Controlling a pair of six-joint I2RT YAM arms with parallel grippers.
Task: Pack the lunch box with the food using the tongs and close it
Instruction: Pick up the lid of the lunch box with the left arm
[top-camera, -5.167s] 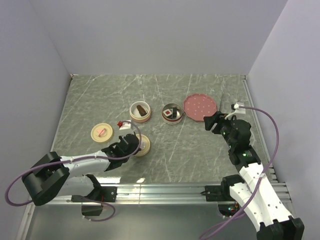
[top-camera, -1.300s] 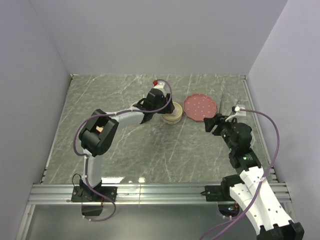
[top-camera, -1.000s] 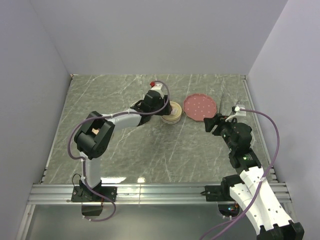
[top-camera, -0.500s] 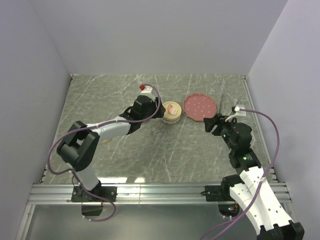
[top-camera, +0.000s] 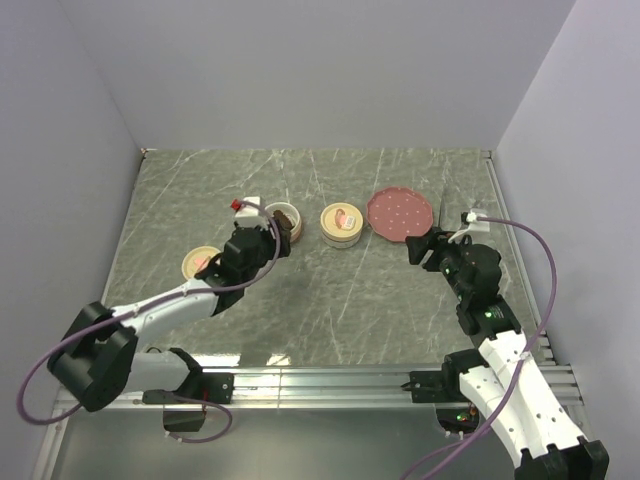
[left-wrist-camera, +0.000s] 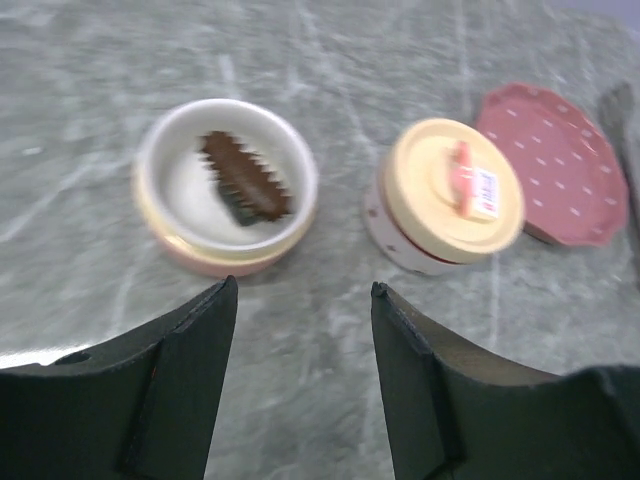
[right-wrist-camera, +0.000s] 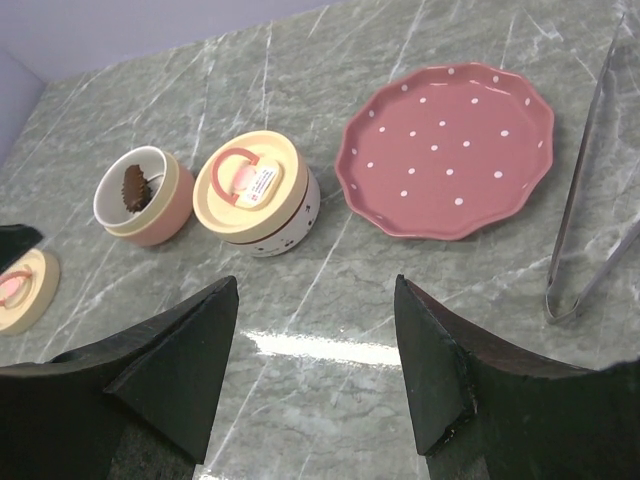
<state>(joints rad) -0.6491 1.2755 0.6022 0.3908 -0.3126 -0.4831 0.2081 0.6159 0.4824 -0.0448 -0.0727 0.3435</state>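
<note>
Now lid (right-wrist-camera: 248, 180) apparently atop bowl (right-wrist-camera: 290, 226)

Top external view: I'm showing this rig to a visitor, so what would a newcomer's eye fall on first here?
Probably the pink dotted plate toward the right of the marble table, with thin metal tongs lying just right of it. Then the two pots to its left: a lidded cream pot and an open bowl holding a dark ridged piece, the left gripper open and empty near it.
</note>
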